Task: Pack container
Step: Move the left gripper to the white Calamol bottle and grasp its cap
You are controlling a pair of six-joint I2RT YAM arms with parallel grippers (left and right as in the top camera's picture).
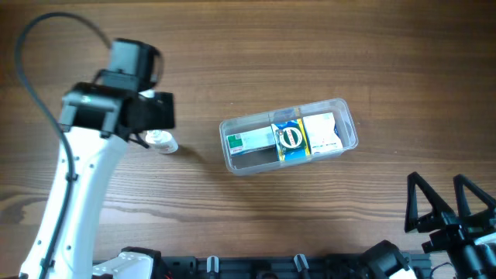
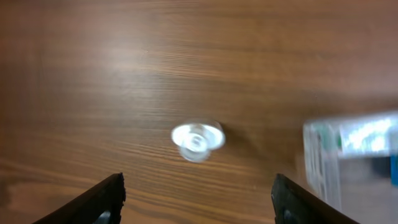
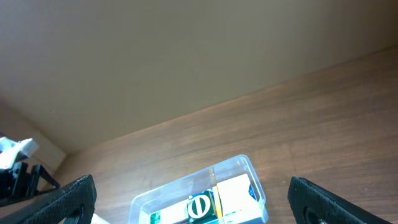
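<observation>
The clear plastic container (image 1: 346,108) lies on the wooden table right of centre. It holds a white and green box (image 1: 249,141), a blue box with a round green and white logo (image 1: 290,137) and a white box (image 1: 323,132). It also shows in the right wrist view (image 3: 244,165) and, blurred, at the right edge of the left wrist view (image 2: 323,163). A small clear round bottle or cap (image 1: 163,142) lies on the table left of the container. My left gripper (image 2: 198,198) hovers above it (image 2: 197,139), open and empty. My right gripper (image 1: 452,198) is open and empty near the front right.
A wooden table top (image 1: 256,54) with a wall behind it in the right wrist view. The left arm's white link (image 1: 74,209) runs along the front left. Black fixtures (image 1: 256,267) line the front edge.
</observation>
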